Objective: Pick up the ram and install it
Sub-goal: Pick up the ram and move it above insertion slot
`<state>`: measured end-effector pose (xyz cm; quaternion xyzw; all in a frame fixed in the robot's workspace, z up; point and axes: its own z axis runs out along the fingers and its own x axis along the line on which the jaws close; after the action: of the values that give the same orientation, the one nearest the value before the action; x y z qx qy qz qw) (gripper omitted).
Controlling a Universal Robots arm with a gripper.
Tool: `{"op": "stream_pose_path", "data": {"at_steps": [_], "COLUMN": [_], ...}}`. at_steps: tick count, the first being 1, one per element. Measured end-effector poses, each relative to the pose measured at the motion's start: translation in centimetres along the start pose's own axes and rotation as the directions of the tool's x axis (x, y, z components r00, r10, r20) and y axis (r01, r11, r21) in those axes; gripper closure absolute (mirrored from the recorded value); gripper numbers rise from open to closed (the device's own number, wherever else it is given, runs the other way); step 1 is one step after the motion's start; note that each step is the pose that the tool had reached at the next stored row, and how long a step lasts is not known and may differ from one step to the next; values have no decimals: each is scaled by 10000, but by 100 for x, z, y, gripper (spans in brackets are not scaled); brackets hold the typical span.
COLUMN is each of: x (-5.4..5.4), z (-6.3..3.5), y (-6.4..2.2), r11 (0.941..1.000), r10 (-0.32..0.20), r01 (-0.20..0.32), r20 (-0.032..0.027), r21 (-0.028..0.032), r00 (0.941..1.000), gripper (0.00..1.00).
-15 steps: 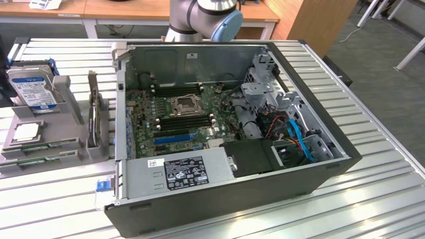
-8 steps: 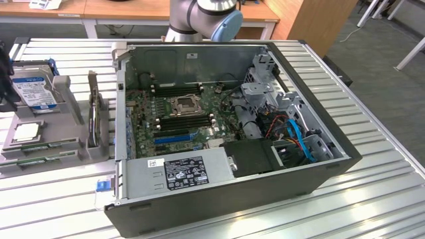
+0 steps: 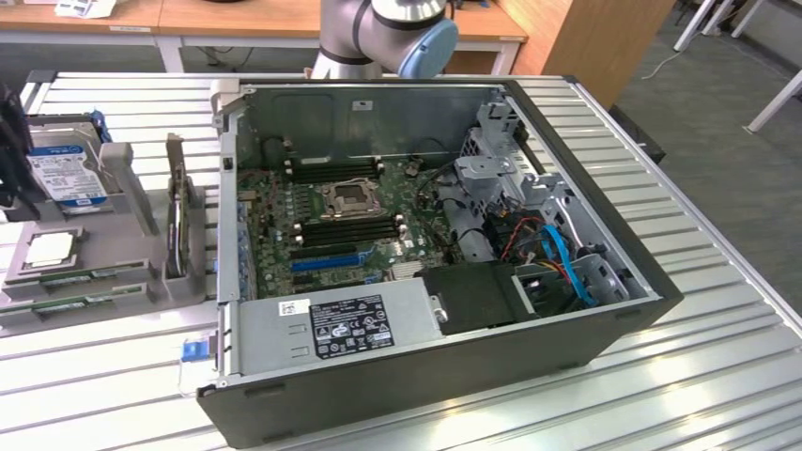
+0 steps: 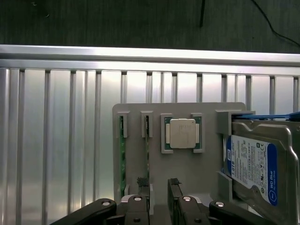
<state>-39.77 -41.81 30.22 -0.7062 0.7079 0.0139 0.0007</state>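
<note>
Wrist view. Nearest the lens, the gripper (image 4: 158,183) is seen from behind. Its two dark fingers (image 4: 176,199) are held apart, with nothing between them but bare grey holder (image 4: 140,108). The holder is set on a slatted metal table (image 4: 56,140). The ram (image 4: 146,150) is stood on edge in a narrow slot of the holder, just beside one fingertip; whether it is touched cannot be told. A second green stick (image 4: 122,154) is slotted parallel to it, on the side away from the processor (image 4: 183,133). That square silver chip is seated in the next pocket. A hard drive (image 4: 251,166) with a blue-white label is propped beyond it.

Exterior view. Nearest the lens, the dark wall of an open computer case (image 3: 501,366) is noted, with a labelled power supply (image 3: 338,324) just behind it. The motherboard (image 3: 282,221) is exposed inside. The holder is placed beside the case, at the exterior view's left. The ram (image 3: 75,279) is lodged there between processor and second stick, outside the case. The arm (image 3: 389,33) is seen rising behind the case.
</note>
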Motion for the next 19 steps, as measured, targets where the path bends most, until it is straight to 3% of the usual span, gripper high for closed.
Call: {"op": "stream_pose_path", "data": {"at_steps": [19], "x": [15], "z": [346], "y": [-7], "r11": [10000], "r10": [-1], "r01": [1], "r20": [0], "r21": [1], "r00": [10000], "gripper": [70]}}
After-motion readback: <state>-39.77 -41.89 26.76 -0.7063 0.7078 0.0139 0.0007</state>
